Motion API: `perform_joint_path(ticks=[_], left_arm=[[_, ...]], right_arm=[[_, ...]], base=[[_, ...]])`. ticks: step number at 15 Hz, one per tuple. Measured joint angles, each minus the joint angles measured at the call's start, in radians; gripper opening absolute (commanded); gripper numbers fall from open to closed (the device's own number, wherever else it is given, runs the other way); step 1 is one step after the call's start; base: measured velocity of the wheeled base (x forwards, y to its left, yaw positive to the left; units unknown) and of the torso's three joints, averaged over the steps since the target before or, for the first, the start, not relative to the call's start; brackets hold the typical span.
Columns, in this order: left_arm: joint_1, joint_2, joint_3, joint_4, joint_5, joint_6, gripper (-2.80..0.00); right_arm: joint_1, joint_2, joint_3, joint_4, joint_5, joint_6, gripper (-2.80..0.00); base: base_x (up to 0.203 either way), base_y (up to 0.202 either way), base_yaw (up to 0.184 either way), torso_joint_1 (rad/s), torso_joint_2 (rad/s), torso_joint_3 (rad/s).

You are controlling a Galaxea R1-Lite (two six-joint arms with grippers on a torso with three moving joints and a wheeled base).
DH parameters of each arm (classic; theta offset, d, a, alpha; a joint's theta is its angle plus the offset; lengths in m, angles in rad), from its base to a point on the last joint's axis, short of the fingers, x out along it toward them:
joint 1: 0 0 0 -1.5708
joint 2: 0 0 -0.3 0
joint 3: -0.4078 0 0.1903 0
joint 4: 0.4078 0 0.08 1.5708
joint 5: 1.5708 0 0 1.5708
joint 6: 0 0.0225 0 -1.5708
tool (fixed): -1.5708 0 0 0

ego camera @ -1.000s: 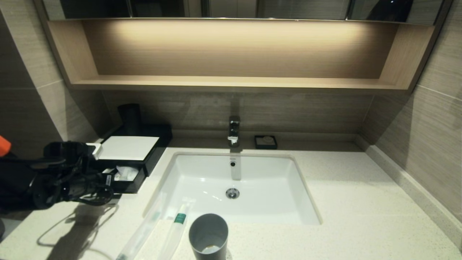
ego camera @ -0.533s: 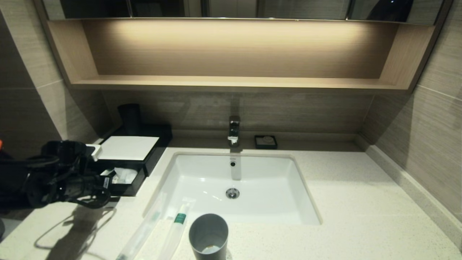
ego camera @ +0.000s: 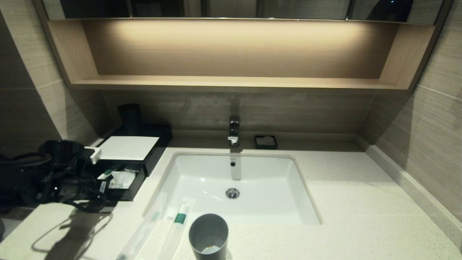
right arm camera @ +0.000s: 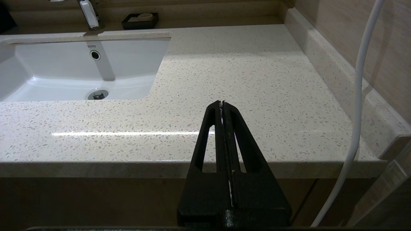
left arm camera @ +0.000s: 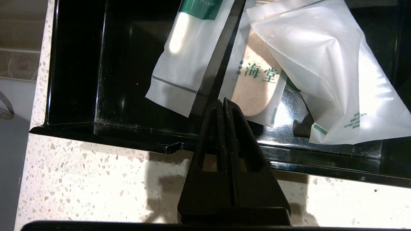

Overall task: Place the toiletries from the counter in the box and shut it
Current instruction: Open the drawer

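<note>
The two toiletries [ego camera: 155, 227] lie side by side near the front edge of the table [ego camera: 361, 216], just left of the grey cup [ego camera: 208, 236] and at the front-left corner of the sink [ego camera: 234, 187]. One packet carries a green band [ego camera: 179, 217]; both slant from the sink rim toward the table's front edge. Neither is in the box [ego camera: 130, 159] yet, which sits toward the back-left corner of the table with its drawer [left arm camera: 224, 141] pulled out toward the front and other white sachets [left arm camera: 321, 80] already lying inside.

The left hand [left arm camera: 223, 102] is pressed fully shut and holds nothing, its tips at the drawer's front lip, above the sachets inside. The step in hand looks like the drawer-opening, and it seems wide enough to take the long packets. To do the next part well, the hand should lift clear of the lip without dragging the drawer, spread its fingers, and come down across the nearer packet's middle, as the slick wrap could slide. The packets are long, so laying them along the drawer's length matters.

The right hand [right arm camera: 221, 104], also shut and empty, is parked off the table's front-right edge.
</note>
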Motion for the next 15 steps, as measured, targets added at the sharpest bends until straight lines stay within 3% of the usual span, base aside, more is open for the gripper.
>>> perform_joint_path(ticks=[15], left_arm=[[0.006, -0.056, -0.021, 0.182, 0.0, 0.042, -2.8]], right_arm=[[0.0, 0.0, 0.0, 0.0, 0.0, 0.0, -2.8]], base=[[0.0, 0.0, 0.0, 0.0, 0.0, 0.0]])
